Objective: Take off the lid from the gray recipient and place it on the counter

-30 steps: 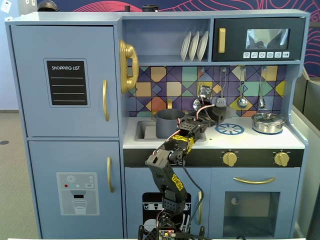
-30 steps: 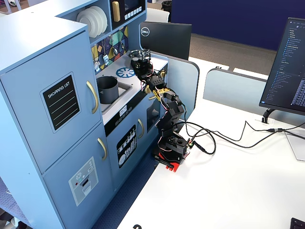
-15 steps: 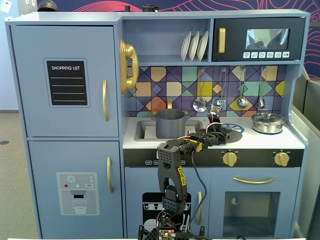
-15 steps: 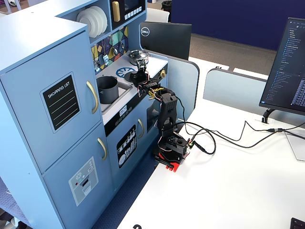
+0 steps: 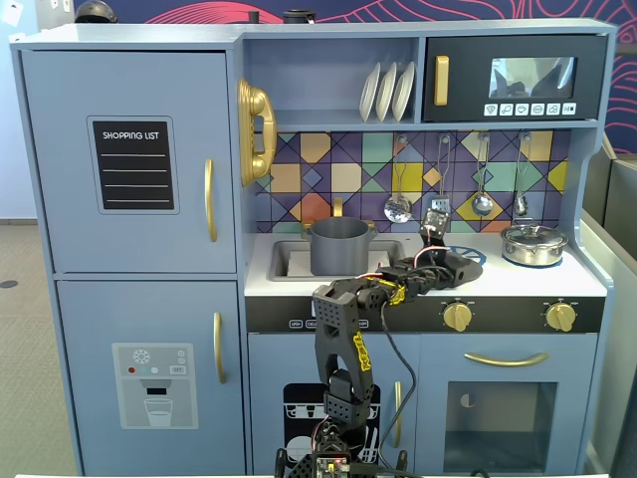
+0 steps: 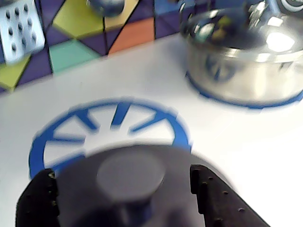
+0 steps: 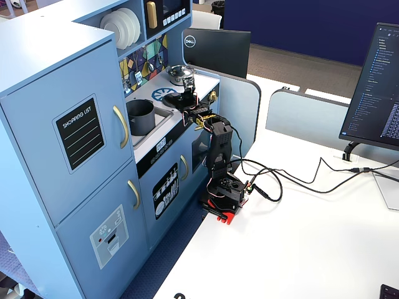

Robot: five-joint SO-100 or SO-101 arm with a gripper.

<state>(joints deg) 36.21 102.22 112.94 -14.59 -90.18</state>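
Observation:
The dark gray lid with its round knob lies low in the wrist view, over the near edge of the blue burner ring on the white counter. My gripper is open; its black fingers stand either side of the knob with gaps. The gray recipient stands uncovered in the sink cutout, left of the gripper in a fixed view. It also shows in a fixed view, with the gripper to its right.
A shiny silver pot with lid stands on the right burner, close behind and right of the gripper; it also shows in both fixed views. Utensils hang on the tiled backsplash. Gold knobs sit below the counter edge.

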